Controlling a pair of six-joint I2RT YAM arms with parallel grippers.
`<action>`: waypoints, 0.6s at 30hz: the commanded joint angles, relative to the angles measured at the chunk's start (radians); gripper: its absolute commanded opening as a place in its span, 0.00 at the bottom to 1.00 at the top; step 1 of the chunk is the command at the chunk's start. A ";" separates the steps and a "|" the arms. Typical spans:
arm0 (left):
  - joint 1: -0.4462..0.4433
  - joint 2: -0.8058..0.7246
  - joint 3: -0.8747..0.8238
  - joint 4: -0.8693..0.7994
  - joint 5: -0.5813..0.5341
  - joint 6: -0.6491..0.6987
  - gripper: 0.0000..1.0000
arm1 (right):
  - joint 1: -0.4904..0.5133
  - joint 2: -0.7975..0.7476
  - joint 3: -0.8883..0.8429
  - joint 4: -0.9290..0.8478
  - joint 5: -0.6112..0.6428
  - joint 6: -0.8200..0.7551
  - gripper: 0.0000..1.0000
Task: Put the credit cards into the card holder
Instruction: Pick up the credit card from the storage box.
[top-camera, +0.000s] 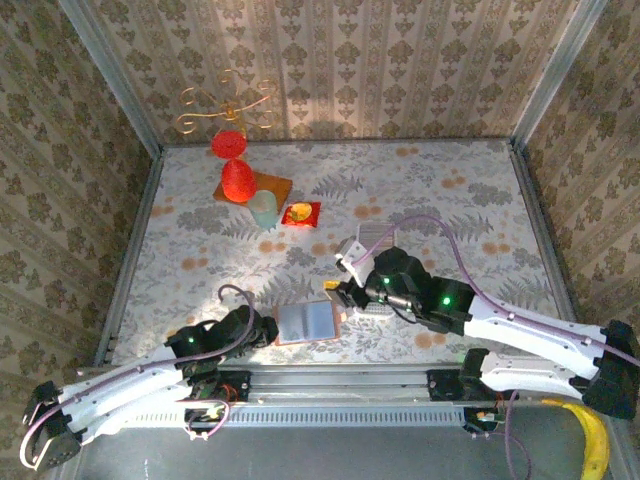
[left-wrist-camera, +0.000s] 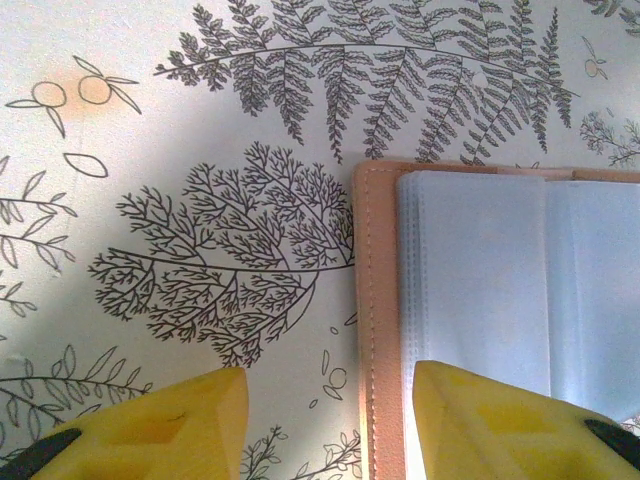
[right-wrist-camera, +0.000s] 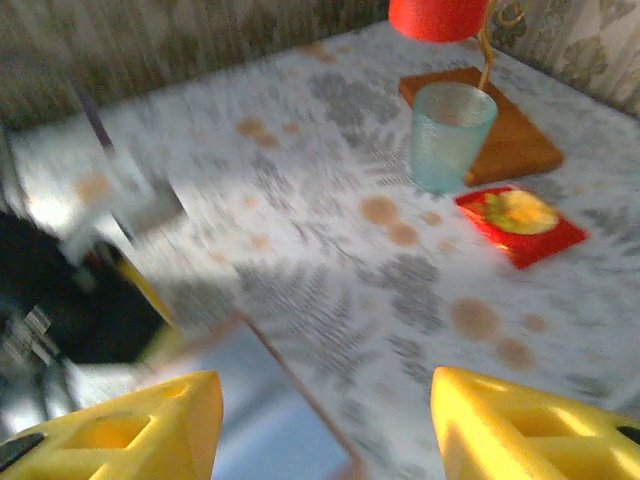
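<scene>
"Two arms work at the table's near edge. Where is the card holder (top-camera: 305, 322)?"

"Lying open and flat on the fern-print table (top-camera: 440, 200), between the two grippers, its pale blue sleeves facing up inside a pinkish-tan rim."

"And the left gripper (top-camera: 266, 330)?"

"At the holder's left edge. The left wrist view shows its yellow fingers (left-wrist-camera: 160, 430) spread apart, one over bare tabletop and the other over the sleeves. Whether that one touches, I cannot tell."

"The right gripper (top-camera: 342, 296)?"

"High above the holder's far right corner. Its wrist view is blurred, yet its fingers stand wide apart, with a corner of the holder seen between them."

"Behind them?"

"A pale green cup (top-camera: 263, 210), a wooden board (top-camera: 275, 187) under a red ornament (top-camera: 237, 180), and a red square (top-camera: 301, 213), all well apart from the holder."
</scene>
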 joint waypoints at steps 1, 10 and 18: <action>0.008 0.022 0.020 0.019 0.014 0.036 0.47 | -0.064 0.025 0.029 -0.323 -0.004 -0.506 0.59; 0.006 0.087 0.030 0.053 0.046 0.056 0.46 | -0.236 0.090 -0.075 -0.289 -0.015 -0.905 0.62; 0.007 0.090 0.032 0.056 0.051 0.058 0.45 | -0.257 0.191 -0.091 -0.166 0.016 -0.944 0.86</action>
